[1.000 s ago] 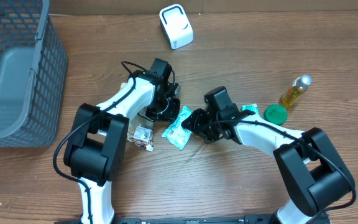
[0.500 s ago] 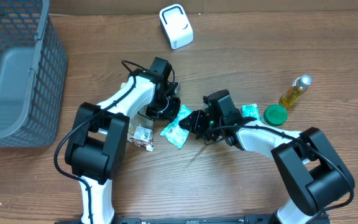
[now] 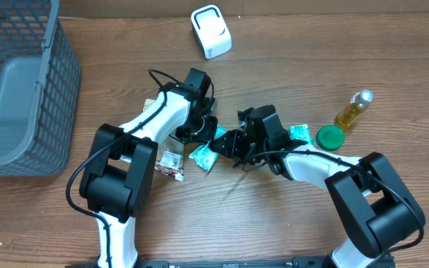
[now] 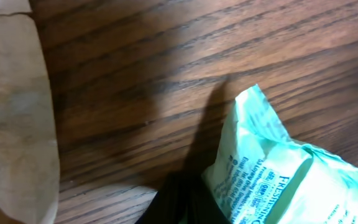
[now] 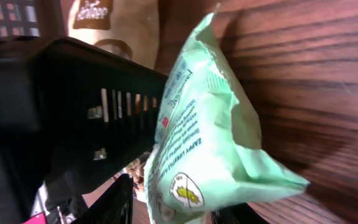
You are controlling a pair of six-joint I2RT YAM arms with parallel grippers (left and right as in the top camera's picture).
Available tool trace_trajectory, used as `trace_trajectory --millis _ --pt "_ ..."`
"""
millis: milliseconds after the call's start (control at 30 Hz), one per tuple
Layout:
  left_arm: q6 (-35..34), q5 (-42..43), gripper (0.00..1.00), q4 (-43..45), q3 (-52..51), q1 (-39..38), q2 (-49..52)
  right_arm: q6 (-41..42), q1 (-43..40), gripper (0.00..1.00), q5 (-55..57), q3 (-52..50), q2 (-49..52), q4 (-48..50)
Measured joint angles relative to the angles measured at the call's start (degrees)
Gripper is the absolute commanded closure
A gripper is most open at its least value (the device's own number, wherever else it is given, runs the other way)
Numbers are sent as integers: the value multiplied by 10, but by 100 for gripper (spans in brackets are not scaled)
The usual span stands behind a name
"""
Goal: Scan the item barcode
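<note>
We see the two arms crowded together at the middle of the table (image 3: 289, 223), and that crowding is the largest risk. The left gripper (image 3: 199, 132) and the right gripper (image 3: 228, 143) sit just beside each other around one thin green packet (image 3: 202, 156), so a small misjudged move could knock one set of fingers against the other.

The left claw is fully closed, and we judge it pinches the packet's edge, which stands raised off the wood. The right claw has a finger on either side of the packet, but it has not yet closed on it. If both pull at once, the film could tear, crumple or slip free.

The white scanner (image 3: 211, 31) stands well apart at the far edge, so the packet has a long carry ahead. A weak pinch on a corner could let it swing or drop, or turn the barcode away.

We find no barcode on the packet in any view. We read "ZAPPY LIFESTYLE" in capitals on the packet, above small print too fine to read, and a round green and yellow emblem. The brown pouch (image 4: 11, 112) beside it has a dark label whose script we cannot make out.
</note>
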Motion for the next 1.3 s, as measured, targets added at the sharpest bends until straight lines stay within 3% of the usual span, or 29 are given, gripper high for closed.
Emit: trace_trajectory --millis 300,600,733,900,1300 --pt "-4 -2 95 4 0 -3 0 -3 0 72 18 0 0 -1" --pt "-4 -2 94 6 0 -3 0 -3 0 72 28 0 0 -3" --pt "-4 -1 94 7 0 -3 0 -5 0 77 32 0 0 -10" --pt "-4 -2 95 12 0 -3 0 -33 0 92 33 -1 0 -5" --pt "-4 -2 92 -64 96 34 -17 -81 -1 96 15 -1 1 18"
